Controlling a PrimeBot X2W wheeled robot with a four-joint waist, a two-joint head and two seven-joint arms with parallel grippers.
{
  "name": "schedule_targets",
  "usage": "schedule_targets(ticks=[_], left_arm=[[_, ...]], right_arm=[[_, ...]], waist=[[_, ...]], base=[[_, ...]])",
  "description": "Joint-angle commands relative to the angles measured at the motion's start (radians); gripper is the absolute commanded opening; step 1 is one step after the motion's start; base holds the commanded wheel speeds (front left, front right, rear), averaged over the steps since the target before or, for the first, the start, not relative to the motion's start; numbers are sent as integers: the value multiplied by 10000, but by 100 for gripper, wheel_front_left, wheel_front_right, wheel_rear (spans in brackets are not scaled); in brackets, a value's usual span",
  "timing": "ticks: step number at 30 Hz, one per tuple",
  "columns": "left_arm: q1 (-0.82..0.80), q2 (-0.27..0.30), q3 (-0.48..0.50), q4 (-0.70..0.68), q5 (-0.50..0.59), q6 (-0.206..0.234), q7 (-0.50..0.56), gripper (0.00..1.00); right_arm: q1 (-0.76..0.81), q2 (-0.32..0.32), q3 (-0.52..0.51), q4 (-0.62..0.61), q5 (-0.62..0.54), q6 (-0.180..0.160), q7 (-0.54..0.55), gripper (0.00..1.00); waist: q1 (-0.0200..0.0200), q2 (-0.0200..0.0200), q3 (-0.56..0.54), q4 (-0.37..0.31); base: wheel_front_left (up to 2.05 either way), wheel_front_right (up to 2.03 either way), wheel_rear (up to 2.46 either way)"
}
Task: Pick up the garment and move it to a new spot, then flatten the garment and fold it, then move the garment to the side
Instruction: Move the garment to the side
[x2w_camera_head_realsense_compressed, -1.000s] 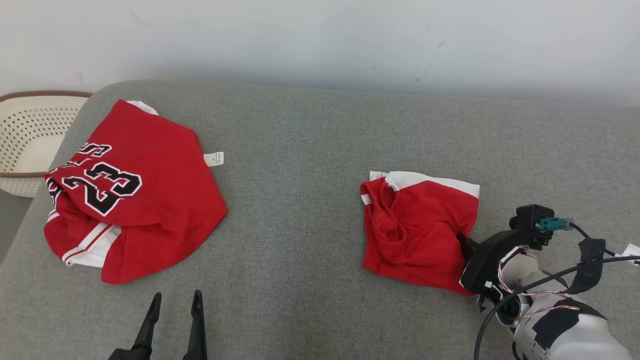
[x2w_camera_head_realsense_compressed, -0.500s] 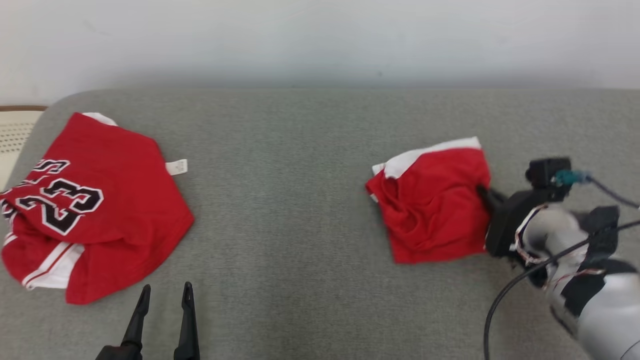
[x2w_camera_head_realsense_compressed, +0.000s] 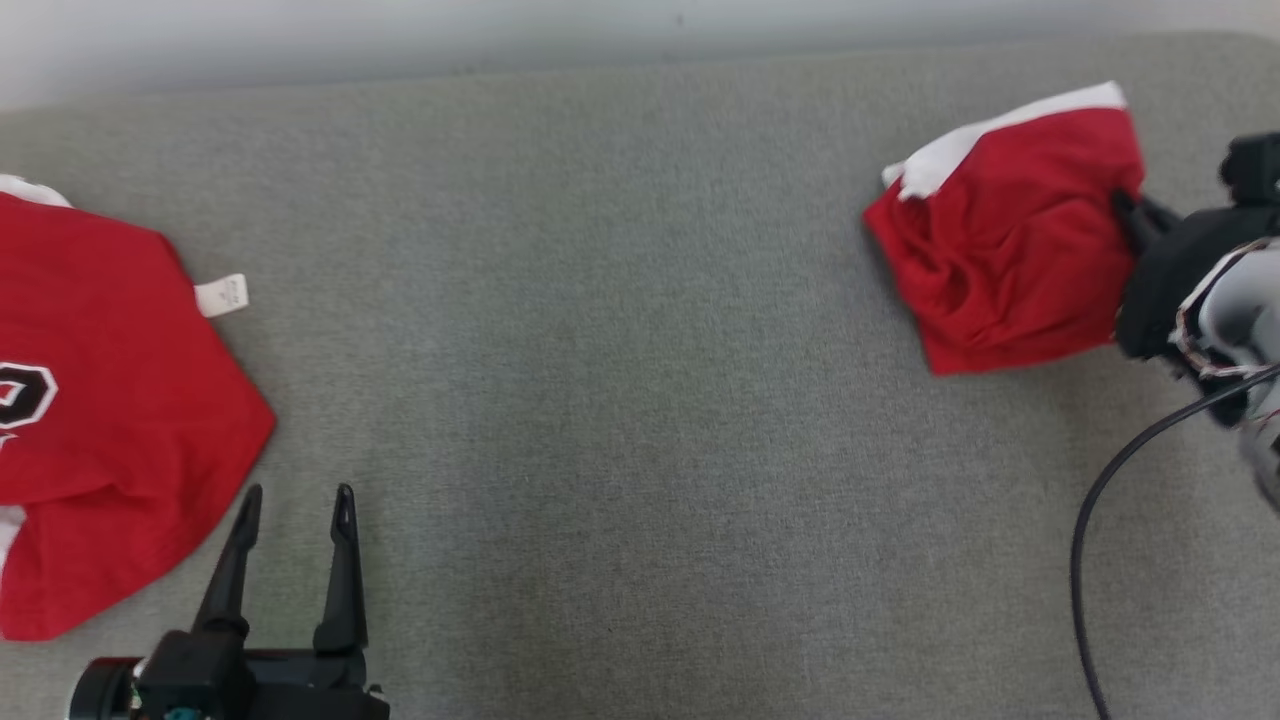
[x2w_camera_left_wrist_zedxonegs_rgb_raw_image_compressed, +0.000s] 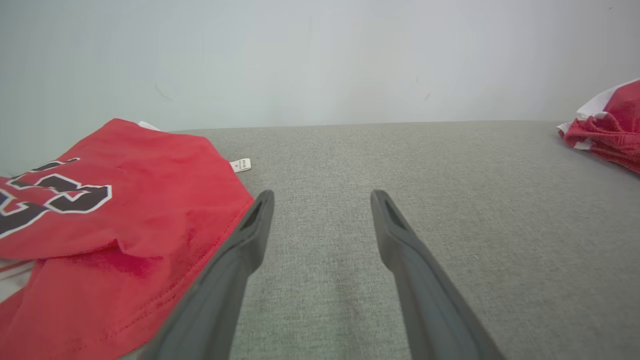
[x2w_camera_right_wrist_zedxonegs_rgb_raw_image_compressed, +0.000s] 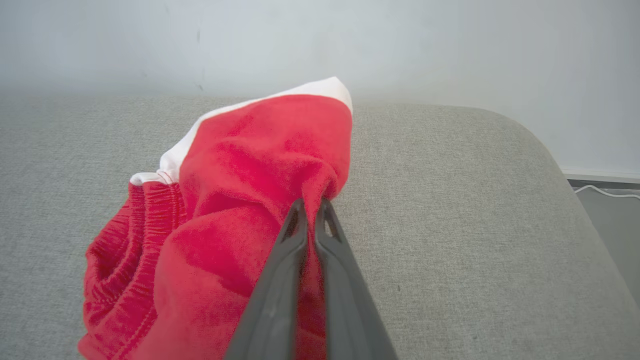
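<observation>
Left edge cuts jersey; tag print too small; right hand tips hidden under shorts.

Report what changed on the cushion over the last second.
The right gripper has shut on the edge of the red shorts and pulled them toward the robot's right, away from the red jersey, turning them slightly. The head view shifted too. The left gripper stayed open and empty; the jersey stayed put on the grey cushion.
</observation>
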Motion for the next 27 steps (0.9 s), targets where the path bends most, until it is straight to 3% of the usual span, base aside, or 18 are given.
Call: schedule_targets(ticks=[1, 16, 27], left_arm=[[-116, 84, 53, -38, 83, 2, -37, 100], [-234, 623, 231, -1194, 401, 220, 133, 100], [-8, 788, 265, -1933, 456, 377, 441, 100]], right_arm=[[-193, -107, 62, 12, -57, -3, -64, 0], [-2065, -1686, 845, 446, -560, -3, -76, 0], [-2416, -2020, 1127, 797, -531, -4, -305, 0]], waist=[[-1, -1, 628, -370], [-1, -1, 1915, -444], [-1, -1, 2128, -419]], base=[[0, 0, 0], [0, 0, 0], [0, 0, 0]])
